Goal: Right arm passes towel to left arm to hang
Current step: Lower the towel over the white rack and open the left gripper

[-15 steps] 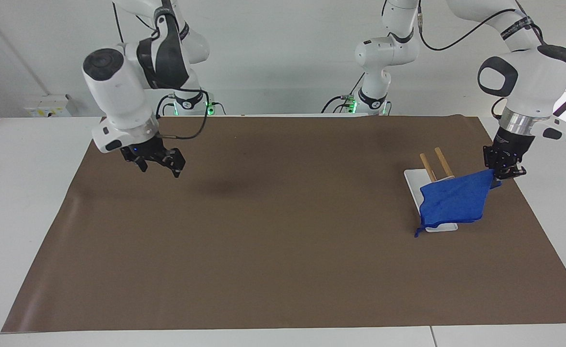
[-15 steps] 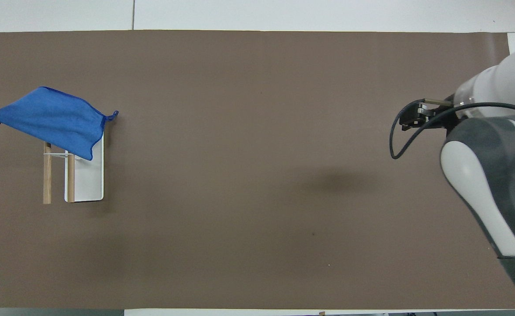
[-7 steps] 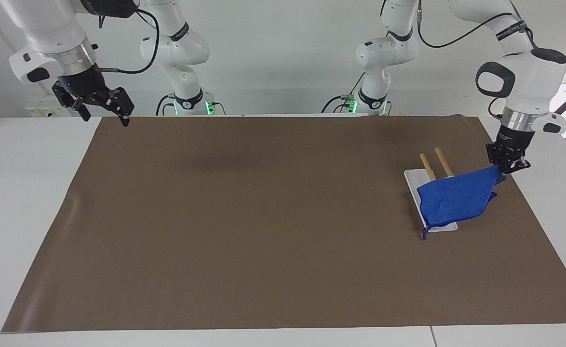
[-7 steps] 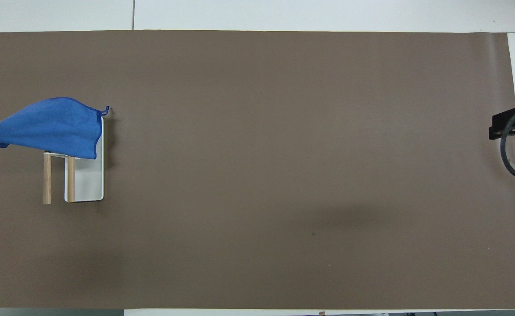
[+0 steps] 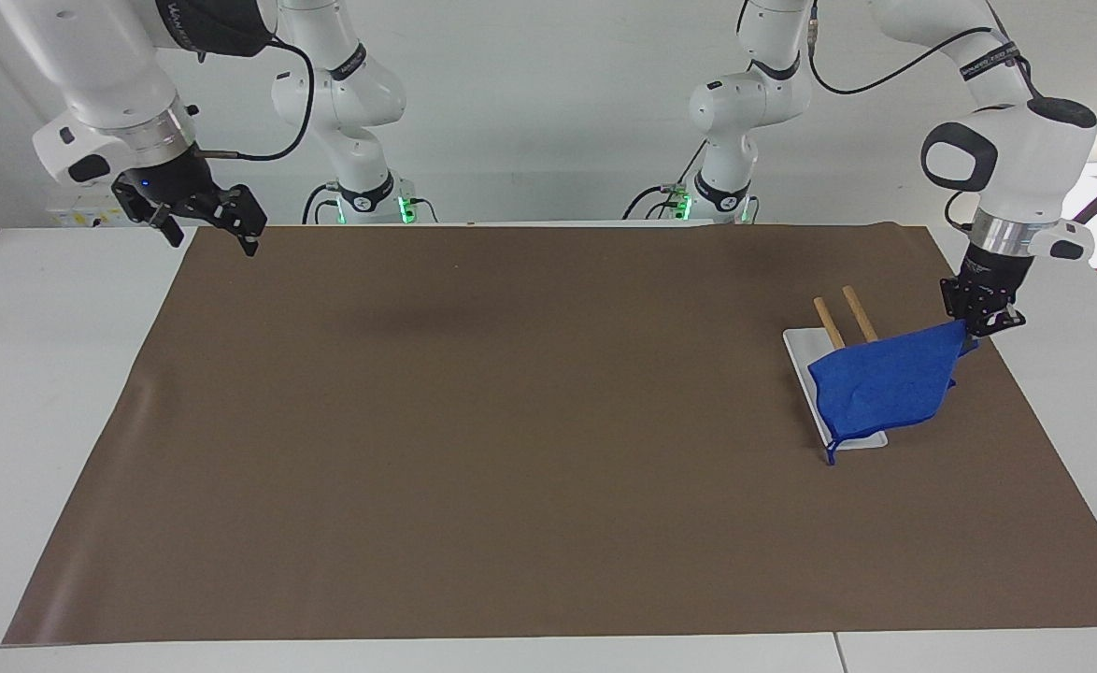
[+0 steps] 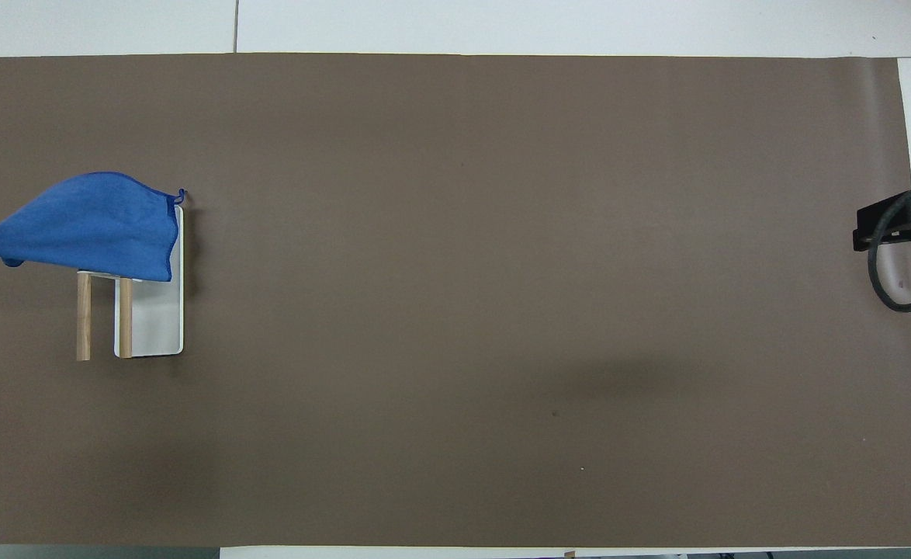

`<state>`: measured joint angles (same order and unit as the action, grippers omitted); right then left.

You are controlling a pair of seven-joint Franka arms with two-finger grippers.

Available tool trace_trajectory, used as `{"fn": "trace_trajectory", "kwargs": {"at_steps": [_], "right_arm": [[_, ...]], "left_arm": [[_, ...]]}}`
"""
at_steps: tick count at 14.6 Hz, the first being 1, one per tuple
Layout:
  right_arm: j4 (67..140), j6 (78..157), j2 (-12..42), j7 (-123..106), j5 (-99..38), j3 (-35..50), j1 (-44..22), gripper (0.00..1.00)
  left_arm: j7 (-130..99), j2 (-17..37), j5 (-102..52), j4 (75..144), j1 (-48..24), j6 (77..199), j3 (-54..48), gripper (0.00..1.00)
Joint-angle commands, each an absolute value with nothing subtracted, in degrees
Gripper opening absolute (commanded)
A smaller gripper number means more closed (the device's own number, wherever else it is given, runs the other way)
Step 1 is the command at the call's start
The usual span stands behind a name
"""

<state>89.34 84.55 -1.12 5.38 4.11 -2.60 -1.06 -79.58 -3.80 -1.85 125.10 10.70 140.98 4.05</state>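
Small bright blue soft cloth towel (image 5: 885, 385) draped over a white-based wooden-peg rack (image 5: 846, 319) near the table's left-arm end, one corner pinched by the closed left end effector (image 5: 978, 322), right end effector (image 5: 212, 213) held spread wide and empty over the middle of the brown mat's (image 5: 511, 421) right-arm edge
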Motion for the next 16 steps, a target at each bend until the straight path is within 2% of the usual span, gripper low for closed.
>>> {"fn": "trace_trajectory", "kwargs": {"at_steps": [1, 6, 8, 9, 10, 11, 16], "right_arm": [[87.1, 83.2, -0.3, 3.9, 3.9, -1.9, -0.2, 1.00], [85.5, 80.8, 0.2, 4.0, 0.4, -1.8, -0.1, 1.00], [84.6, 80.7, 0.2, 4.0, 0.4, -1.9, -0.3, 1.00], [84.6, 80.6, 0.2, 4.3, 0.4, -1.8, -0.7, 1.00], [84.6, 80.6, 0.2, 4.4, 0.4, -1.8, -0.9, 1.00], [84.6, 80.6, 0.2, 4.4, 0.4, -1.8, -0.9, 1.00], [84.9, 80.7, 0.2, 4.6, 0.6, -1.7, -1.0, 1.00]], "left_arm": [[-79.4, -6.3, -1.0, 128.5, 11.0, 141.3, 3.9, 0.04], [-79.3, -8.3, -1.0, 132.2, 11.4, 141.3, 3.9, 0.05], [-79.2, -8.7, -1.0, 132.5, 11.4, 140.7, 3.9, 0.12], [-79.1, -8.6, -1.0, 132.4, 11.4, 140.3, 3.9, 0.38], [-78.9, -8.4, -1.0, 131.9, 11.4, 140.1, 3.9, 0.84], [-79.2, -8.2, -1.0, 131.1, 11.1, 140.0, 3.9, 1.00], [-79.4, -3.9, -1.0, 119.1, 9.3, 133.3, 3.3, 1.00]]}}
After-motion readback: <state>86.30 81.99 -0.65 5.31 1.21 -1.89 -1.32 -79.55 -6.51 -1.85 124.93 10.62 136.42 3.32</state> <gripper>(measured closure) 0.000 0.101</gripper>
